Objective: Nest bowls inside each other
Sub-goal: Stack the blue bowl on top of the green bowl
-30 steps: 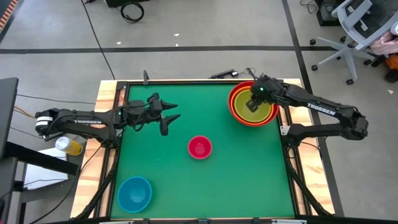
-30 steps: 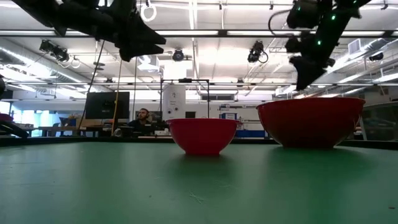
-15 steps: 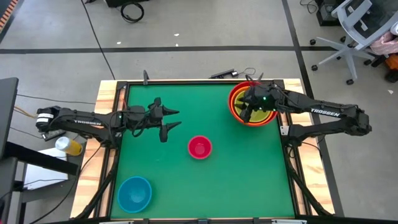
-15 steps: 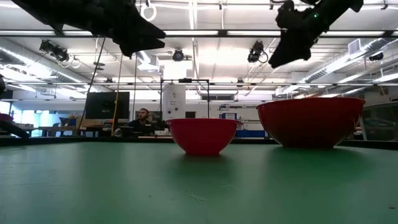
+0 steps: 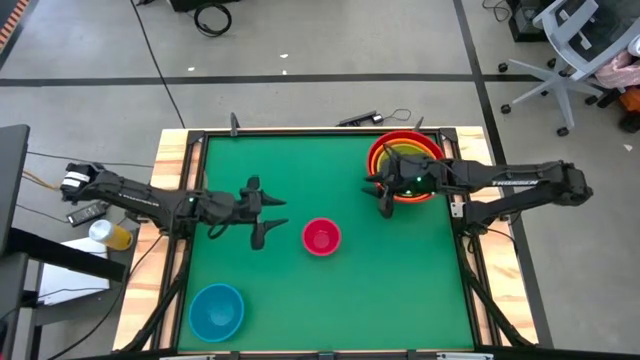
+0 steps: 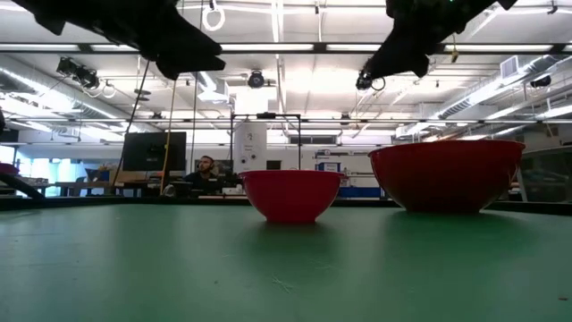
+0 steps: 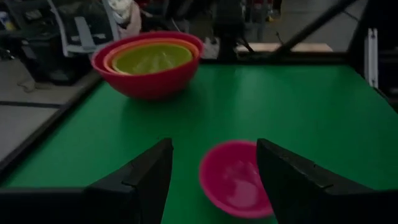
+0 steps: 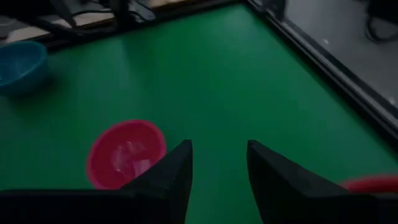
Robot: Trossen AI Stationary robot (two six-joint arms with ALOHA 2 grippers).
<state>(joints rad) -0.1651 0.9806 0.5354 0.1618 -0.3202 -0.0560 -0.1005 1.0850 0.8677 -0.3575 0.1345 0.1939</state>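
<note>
Open green tabletop (image 5: pixel 330 290) surrounds the pink bowl (image 5: pixel 321 237) on every side; the blue bowl (image 5: pixel 216 309) and stacked bowls (image 5: pixel 400 160) sit well apart in corners.

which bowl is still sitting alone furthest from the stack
The light blue bowl, alone at the table's near-left corner. The small pink bowl also sits loose but mid-table, much closer to the red, orange and yellow-green stack at the far right.

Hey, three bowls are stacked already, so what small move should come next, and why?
Probably fetch the light blue bowl next: it fits the yellow-green bowl before the pink bowl does. The left hand, open and empty, is the nearer one, so swing it toward that bowl.
</note>
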